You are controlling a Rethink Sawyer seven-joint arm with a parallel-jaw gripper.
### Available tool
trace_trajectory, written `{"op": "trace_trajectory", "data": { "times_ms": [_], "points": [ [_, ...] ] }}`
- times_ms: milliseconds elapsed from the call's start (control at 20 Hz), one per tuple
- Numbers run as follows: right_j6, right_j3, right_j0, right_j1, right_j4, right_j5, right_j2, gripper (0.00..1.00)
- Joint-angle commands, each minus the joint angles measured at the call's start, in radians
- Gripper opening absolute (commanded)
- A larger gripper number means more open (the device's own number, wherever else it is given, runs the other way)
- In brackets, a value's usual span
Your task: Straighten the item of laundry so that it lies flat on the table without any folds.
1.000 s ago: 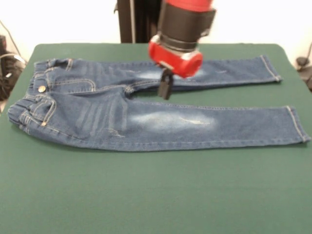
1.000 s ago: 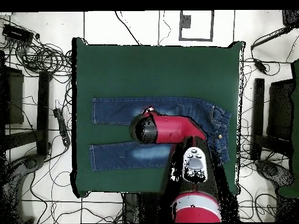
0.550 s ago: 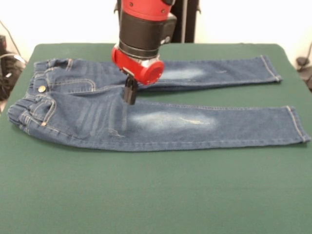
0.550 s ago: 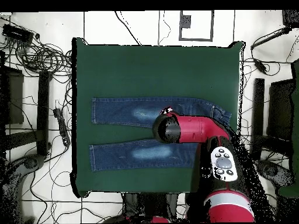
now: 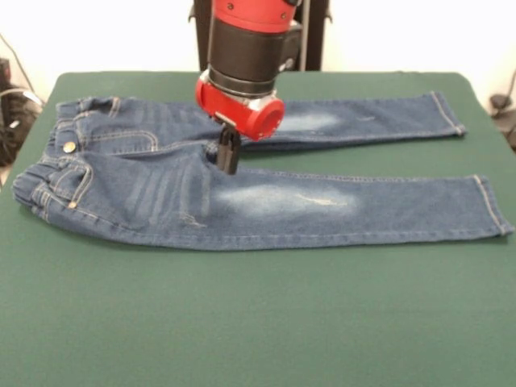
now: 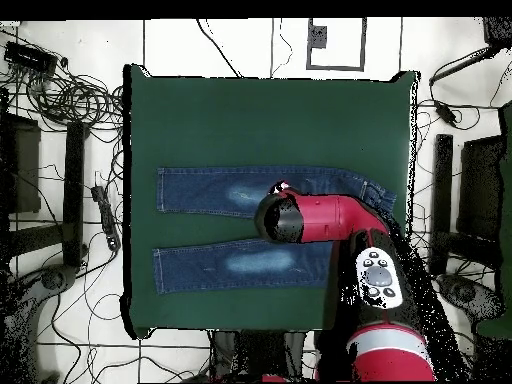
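Note:
The item of laundry, small blue jeans (image 5: pixel 161 193), lies spread on the green table (image 5: pixel 258 322). Its waistband is at the left and both legs run out to the right, slightly apart. The legs look smooth, with light creases near the hip. My gripper (image 5: pixel 228 158) hangs from the red wrist over the crotch, where the two legs meet. Its black fingers are pressed together with nothing between them. Whether the tips touch the denim is not clear. In the overhead view the arm (image 6: pixel 320 220) covers the gripper and part of the jeans (image 6: pixel 200 190).
The table (image 6: pixel 270 110) reaches past the jeans on every side, with the widest bare cloth between the jeans and the front edge. Cables (image 6: pixel 70 95) lie on the floor around the table.
The gripper swung from above the near leg's faded patch leftward to the crotch, then edged slightly back to the right. The jeans have not moved.

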Motion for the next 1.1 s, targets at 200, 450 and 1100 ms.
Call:
{"op": "trace_trajectory", "data": {
  "times_ms": [200, 450, 1100],
  "points": [
    [-0.206, 0.041, -0.023, -0.003, -0.045, 0.111, 0.168, 0.0],
    [-0.23, 0.036, -0.069, 0.021, -0.069, 0.085, 0.191, 0.0],
    [-0.191, 0.082, -0.16, 0.052, -0.158, 0.032, 0.225, 0.0]
  ]
}}
